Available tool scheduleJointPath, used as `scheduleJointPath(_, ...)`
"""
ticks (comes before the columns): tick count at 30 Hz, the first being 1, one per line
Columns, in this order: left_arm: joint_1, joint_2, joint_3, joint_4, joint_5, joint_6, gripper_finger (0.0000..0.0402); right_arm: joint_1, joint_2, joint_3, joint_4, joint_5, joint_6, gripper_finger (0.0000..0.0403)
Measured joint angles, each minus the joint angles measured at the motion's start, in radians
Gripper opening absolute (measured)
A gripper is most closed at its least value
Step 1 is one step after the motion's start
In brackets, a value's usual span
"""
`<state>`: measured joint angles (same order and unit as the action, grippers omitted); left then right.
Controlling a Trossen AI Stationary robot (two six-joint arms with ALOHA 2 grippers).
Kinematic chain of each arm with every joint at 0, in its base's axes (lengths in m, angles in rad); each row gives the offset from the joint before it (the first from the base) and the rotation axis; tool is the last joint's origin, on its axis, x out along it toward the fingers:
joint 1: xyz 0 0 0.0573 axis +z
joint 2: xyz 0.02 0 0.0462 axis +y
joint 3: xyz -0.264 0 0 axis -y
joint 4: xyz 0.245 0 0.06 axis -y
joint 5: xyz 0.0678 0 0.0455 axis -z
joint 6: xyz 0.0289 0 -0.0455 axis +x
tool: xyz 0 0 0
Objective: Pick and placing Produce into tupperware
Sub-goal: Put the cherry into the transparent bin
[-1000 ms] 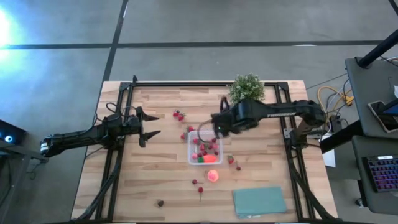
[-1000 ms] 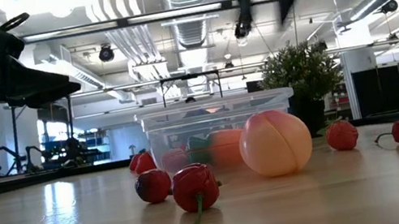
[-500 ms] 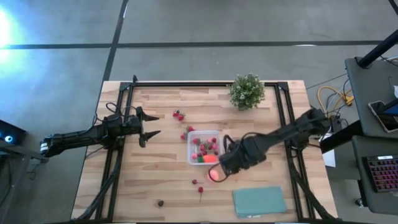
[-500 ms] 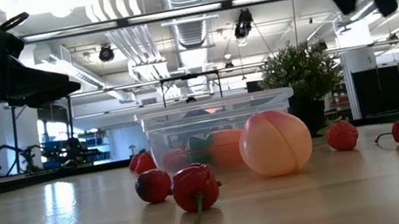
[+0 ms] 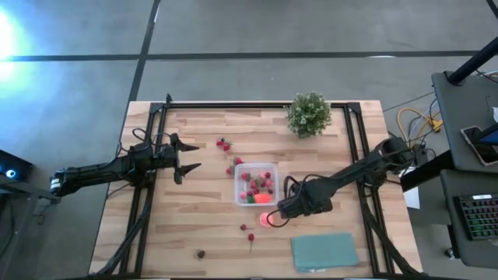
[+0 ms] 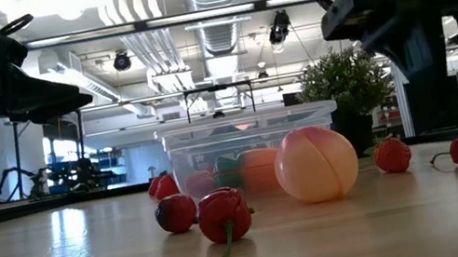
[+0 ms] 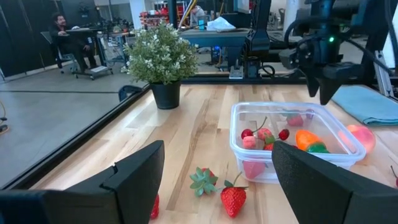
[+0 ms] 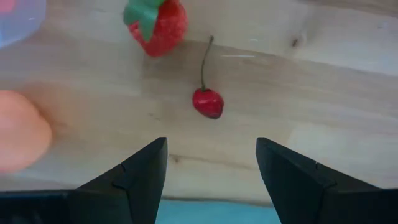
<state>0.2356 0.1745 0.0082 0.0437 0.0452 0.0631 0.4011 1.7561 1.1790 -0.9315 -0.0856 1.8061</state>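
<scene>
Right gripper (image 8: pixel 211 163): fingers parted, empty, low over the table; cherry (image 8: pixel 207 102) just ahead, strawberry (image 8: pixel 156 20) beyond, peach (image 5: pixel 267 219) beside it. Tupperware (image 5: pixel 256 184): near, holding produce. Left gripper (image 5: pixel 187 159): spread wide, well apart.

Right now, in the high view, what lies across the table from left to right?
Left gripper → pair of strawberries → tupperware → peach → right gripper, right beside the peach → potted plant → teal cloth.
</scene>
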Motion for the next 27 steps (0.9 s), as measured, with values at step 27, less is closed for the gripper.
scheduleJointPath(27,0.000,0.000,0.000,0.000,0.000,0.000,0.0283,-0.056,0.001,-0.155,0.212,-0.001,-0.265,0.0180)
